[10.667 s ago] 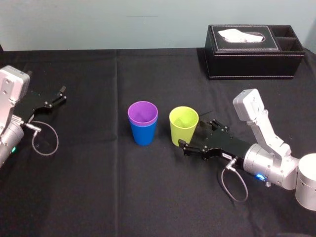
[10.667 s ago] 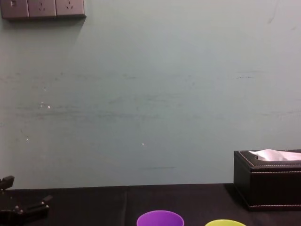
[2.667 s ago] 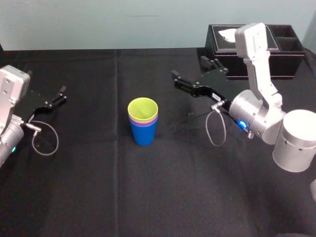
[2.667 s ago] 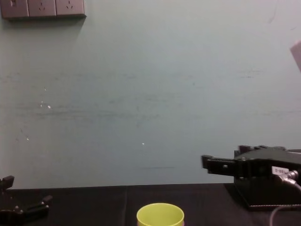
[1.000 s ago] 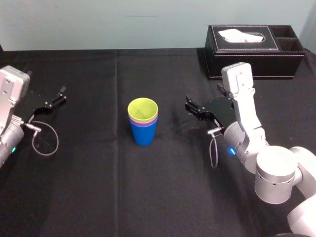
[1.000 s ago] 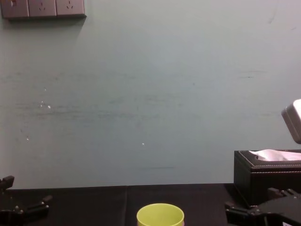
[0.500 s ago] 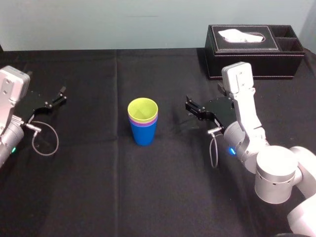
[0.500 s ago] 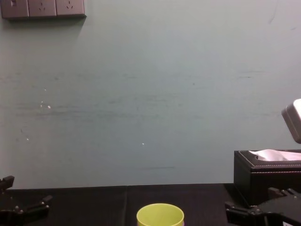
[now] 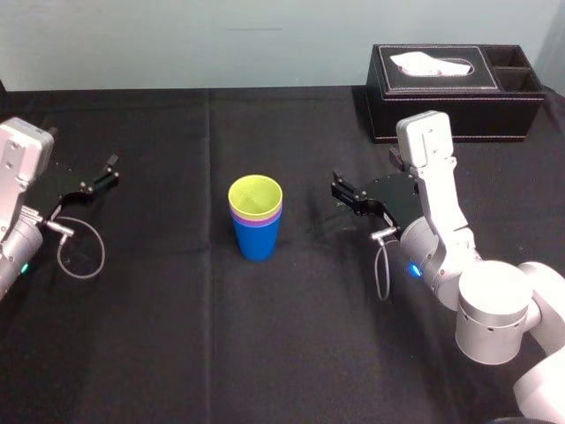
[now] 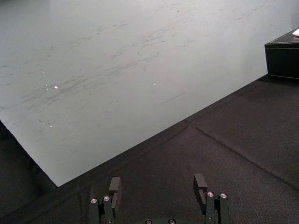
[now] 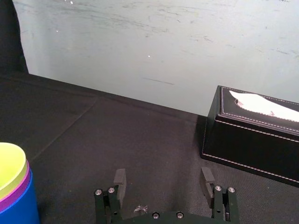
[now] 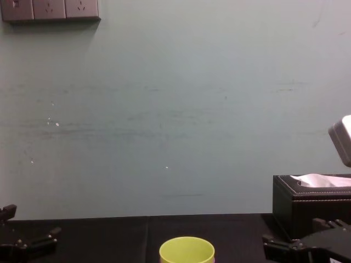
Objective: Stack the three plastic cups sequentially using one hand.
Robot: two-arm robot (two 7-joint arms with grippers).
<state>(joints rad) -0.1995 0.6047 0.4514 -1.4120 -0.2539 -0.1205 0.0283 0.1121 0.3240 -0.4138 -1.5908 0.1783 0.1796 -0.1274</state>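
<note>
Your black worktop point(image 9: 265, 353) runs back to a pale wall, and near its middle a blue cup point(image 9: 258, 245) stands upright with a purple cup point(image 9: 256, 222) nested in it (just a thin band shows) and a lime cup point(image 9: 255, 196) nested on top. Your right gripper point(image 9: 336, 186) hangs to the right of that stack, well apart from it, fingers spread wide and holding nothing, with the tissue box point(image 9: 455, 92) farther back on the right. Your left gripper point(image 9: 113, 170) is parked at the far left, also spread wide and empty.
</note>
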